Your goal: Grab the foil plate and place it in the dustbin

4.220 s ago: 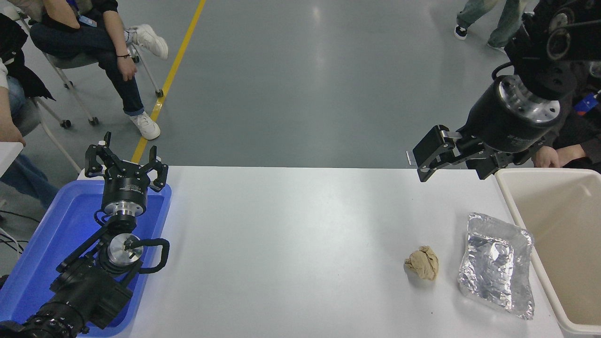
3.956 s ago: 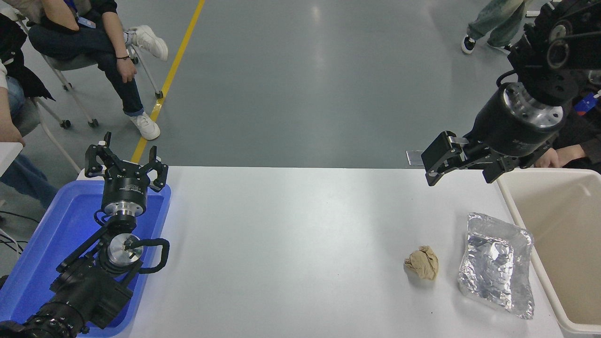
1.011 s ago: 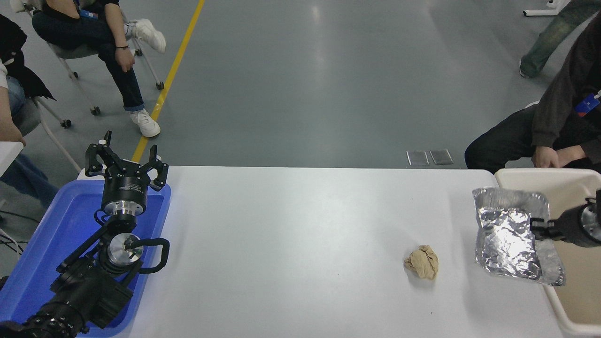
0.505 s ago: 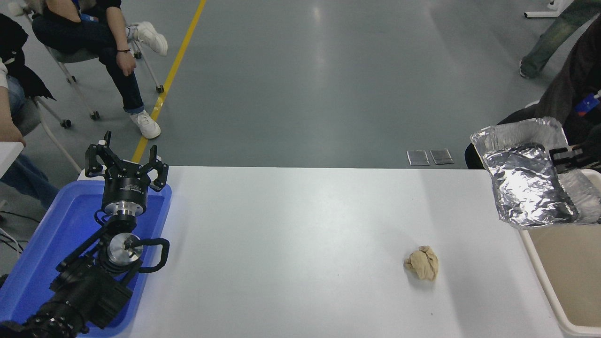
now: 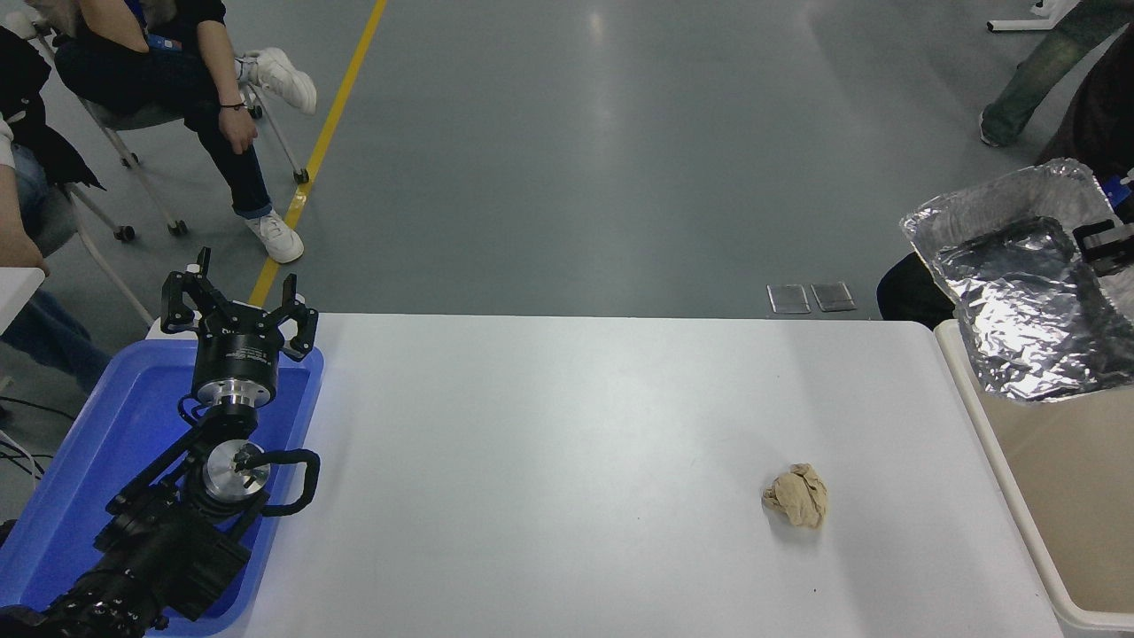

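The foil plate point(image 5: 1019, 283), a shiny crinkled silver tray, hangs in the air at the right edge, tilted, above the far end of the cream dustbin point(image 5: 1054, 470). My right gripper point(image 5: 1103, 248) shows only as a black fingertip at the right edge, shut on the plate's right rim. My left gripper point(image 5: 237, 306) is parked open at the lower left, over the blue tray.
A tan crumpled paper ball point(image 5: 797, 496) lies on the white table point(image 5: 549, 461) left of the dustbin. A shallow blue tray point(image 5: 97, 461) is under the left arm. People sit at the far left and far right.
My right gripper came down from above the table, took hold of the foil plate, and lifted it up and to the right, from the table to above the dustbin.
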Robot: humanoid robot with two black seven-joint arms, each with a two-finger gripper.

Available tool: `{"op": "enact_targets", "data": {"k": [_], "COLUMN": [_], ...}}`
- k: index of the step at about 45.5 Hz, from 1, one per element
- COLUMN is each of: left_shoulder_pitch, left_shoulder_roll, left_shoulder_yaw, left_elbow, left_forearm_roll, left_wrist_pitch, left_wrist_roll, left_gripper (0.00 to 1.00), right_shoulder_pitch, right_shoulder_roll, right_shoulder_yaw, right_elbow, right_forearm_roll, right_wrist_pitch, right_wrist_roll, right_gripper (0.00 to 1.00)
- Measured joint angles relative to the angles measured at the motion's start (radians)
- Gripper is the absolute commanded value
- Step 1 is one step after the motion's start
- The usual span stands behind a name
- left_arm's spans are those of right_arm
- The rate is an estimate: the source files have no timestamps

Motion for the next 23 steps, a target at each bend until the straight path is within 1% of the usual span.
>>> {"op": "enact_targets", "data": {"k": [9, 16, 23], "left_shoulder_pitch": [0.000, 0.001, 0.001], "left_shoulder_roll": [0.000, 0.000, 0.000], "left_shoulder_yaw": [0.000, 0.000, 0.000], "left_elbow": [0.000, 0.000, 0.000], "left_forearm_roll": [0.000, 0.000, 0.000], "left_wrist_pitch": [0.000, 0.000, 0.000], "left_wrist_roll": [0.000, -0.001, -0.001], "left_gripper": [0.99, 0.99, 0.99], "right_shoulder_pitch": [-0.049, -0.138, -0.295], "right_shoulder_roll": [-0.027, -0.065, -0.104], "right_shoulder_yaw": [-0.007, 0.008, 0.071], "right_elbow": [-0.043, -0.142, -0.274], "right_forearm_roll": [-0.027, -0.100, -0.177], "right_wrist_pitch": [0.002, -0.007, -0.050], "right_wrist_roll": [0.001, 0.008, 0.028], "right_gripper": [0.00, 0.00, 0.00]}}
